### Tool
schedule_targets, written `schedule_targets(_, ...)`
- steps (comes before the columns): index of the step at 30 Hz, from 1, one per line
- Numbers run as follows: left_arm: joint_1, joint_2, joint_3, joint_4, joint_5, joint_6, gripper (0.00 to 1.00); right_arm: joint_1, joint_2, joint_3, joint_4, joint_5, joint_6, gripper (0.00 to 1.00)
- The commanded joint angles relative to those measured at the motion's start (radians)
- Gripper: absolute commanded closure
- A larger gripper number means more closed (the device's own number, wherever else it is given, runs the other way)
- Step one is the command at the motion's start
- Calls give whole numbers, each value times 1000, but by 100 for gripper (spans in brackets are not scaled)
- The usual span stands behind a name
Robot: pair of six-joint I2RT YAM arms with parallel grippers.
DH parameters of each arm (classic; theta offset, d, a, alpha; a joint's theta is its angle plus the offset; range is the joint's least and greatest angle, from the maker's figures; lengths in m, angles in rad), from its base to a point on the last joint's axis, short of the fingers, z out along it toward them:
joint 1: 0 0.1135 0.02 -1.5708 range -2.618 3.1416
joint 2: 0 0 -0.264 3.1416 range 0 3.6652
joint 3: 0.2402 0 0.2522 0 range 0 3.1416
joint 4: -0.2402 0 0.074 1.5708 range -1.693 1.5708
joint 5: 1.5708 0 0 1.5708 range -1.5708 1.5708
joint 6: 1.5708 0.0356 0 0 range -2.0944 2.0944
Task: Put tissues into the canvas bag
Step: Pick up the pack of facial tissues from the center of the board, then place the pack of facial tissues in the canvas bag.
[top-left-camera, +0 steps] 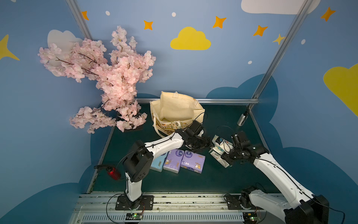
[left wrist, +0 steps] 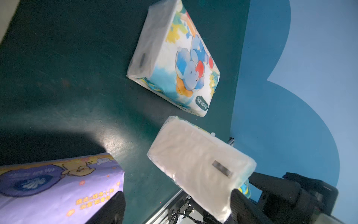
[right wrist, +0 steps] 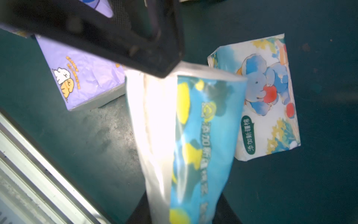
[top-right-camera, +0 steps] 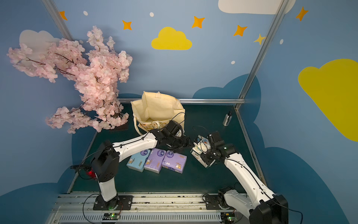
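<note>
One white-and-blue tissue pack (right wrist: pixel 193 135) clamped in right hand (top-left-camera: pixel 222 155), off the surface (top-left-camera: pixel 222 180). Left hand (top-left-camera: pixel 208 144) gapes wide beside it. I read "添加新疆棉" on elephant pack (right wrist: pixel 271 97) lying flat nearby. Canvas bag (top-left-camera: pixel 180 108) stands behind, band lettering illegible to me.

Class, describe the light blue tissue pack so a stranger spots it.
Find the cream canvas bag at the back. Nearer the robot, three packs lie side by side. The light blue pack is the end one under the left arm; its neighbours are purple.
</note>
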State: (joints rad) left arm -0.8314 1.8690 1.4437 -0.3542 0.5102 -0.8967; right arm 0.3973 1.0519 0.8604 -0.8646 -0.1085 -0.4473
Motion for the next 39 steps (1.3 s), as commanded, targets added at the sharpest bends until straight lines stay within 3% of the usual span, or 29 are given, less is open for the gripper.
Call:
schedule_targets(1,-8,-24,29,2,-29,-1,15,-27,-29,57,-50,21,-24,81)
schedule_targets(8,-39,-52,60,-39,-96,18,14,-166,-103,133,-30,-149,14,80)
schedule_targets(16,-68,-149,73,-64,-207,68,9,-216,-105,247,-30,-241,31,80)
schedule_targets(24,-80,-311,72,-159,-422,163,3,-285,-70,415,70,-423,132,80)
schedule_targets(26,-80,-365,73,-187,-503,203,0,-285,-52,444,138,-464,211,82)
schedule_targets(29,-71,-438,64,-212,-617,252,0,-267,-19,477,239,-540,323,80)
schedule_targets(33,-24,-515,56,-258,-699,288,0,-175,50,545,310,-513,387,79)
schedule_targets(39,156,-563,71,-344,-636,271,0,-19,215,686,449,-433,413,78)
